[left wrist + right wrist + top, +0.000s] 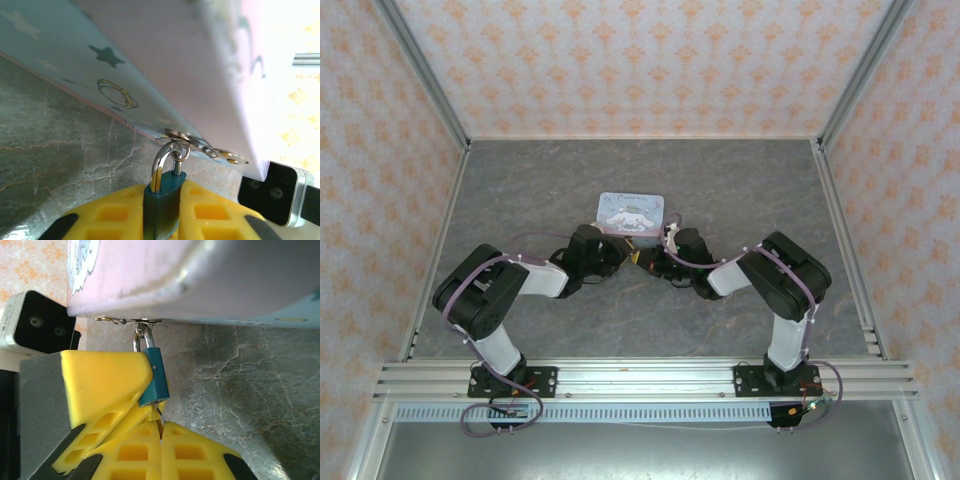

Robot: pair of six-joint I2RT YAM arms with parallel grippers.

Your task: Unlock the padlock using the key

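The small teal-blue padlock (pixel 165 197) hangs by its silver shackle (pixel 161 159) from the hasp of the pale blue cartoon tin box (pixel 631 212). My left gripper (pixel 164 210) is closing on the padlock's body between its yellow pads (pixel 115 212). In the right wrist view the padlock (pixel 156 377) shows side-on, with the key (pixel 159 416) in its bottom end. My right gripper (pixel 160 432) is shut on the key, right under the lock. From above, both grippers meet at the box's front edge near the padlock (pixel 636 256).
The tin box stands mid-table on the grey marbled surface (pixel 720 190). Patterned walls and metal rails enclose the table on three sides. The other arm's wrist camera (pixel 275 192) sits close to the right of the lock. Bare surface lies behind and beside the box.
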